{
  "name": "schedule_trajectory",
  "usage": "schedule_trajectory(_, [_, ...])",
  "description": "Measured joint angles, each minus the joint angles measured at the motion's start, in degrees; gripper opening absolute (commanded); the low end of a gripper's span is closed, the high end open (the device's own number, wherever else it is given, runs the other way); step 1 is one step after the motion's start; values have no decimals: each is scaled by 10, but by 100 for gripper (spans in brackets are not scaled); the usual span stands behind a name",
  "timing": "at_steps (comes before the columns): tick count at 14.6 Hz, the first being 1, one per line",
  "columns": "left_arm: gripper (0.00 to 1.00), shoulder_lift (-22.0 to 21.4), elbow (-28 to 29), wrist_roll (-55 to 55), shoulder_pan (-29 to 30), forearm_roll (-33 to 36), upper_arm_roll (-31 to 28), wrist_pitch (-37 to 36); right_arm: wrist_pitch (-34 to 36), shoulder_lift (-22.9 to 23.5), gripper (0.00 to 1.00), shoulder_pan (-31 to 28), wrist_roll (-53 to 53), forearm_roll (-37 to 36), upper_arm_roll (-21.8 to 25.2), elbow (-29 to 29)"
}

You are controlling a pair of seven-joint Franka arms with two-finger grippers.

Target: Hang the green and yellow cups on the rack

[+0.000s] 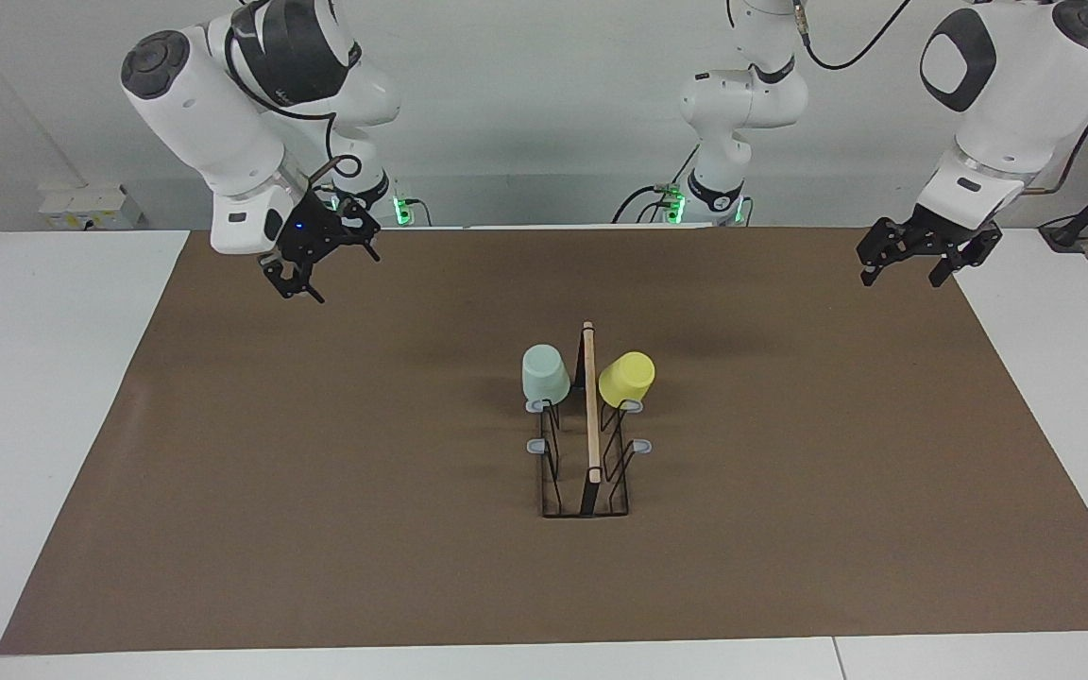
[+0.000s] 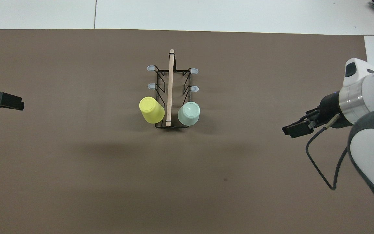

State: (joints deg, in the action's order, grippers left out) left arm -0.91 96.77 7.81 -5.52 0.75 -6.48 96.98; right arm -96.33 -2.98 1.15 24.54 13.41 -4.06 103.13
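The rack (image 1: pixel 589 416) stands mid-table on the brown mat, its wooden top bar pointing away from the robots; it also shows in the overhead view (image 2: pixel 170 87). The mint green cup (image 1: pixel 545 373) (image 2: pixel 189 113) hangs bottom-up on a prong at the rack's end nearest the robots, on the right arm's side. The yellow cup (image 1: pixel 626 379) (image 2: pixel 151 110) hangs tilted on the matching prong on the left arm's side. My left gripper (image 1: pixel 903 276) (image 2: pixel 11 103) and right gripper (image 1: pixel 348 280) (image 2: pixel 292 129) are open, empty and raised over the mat's two ends, away from the rack.
The brown mat (image 1: pixel 317 491) covers most of the white table (image 1: pixel 53 425). Several grey-capped prongs (image 2: pixel 194 88) on the rack's end farther from the robots carry nothing. A cable (image 2: pixel 320 162) loops from the right arm's wrist.
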Motion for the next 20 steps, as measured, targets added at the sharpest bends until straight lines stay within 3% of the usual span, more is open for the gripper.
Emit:
schedule_trajectory(5, [100,0,0,0,0,0,0,0,-17,0,100,1,-32,-15,0,-1])
schedule_trajectory(10, [100,0,0,0,-4,0,7,0,-42,-1,100,1,-234,-76,-1,-19])
schedule_trajectory(20, [100,-1,-47,0,-10,-4,11,-48,-42,-1,100,1,-316,-77,-3,-20])
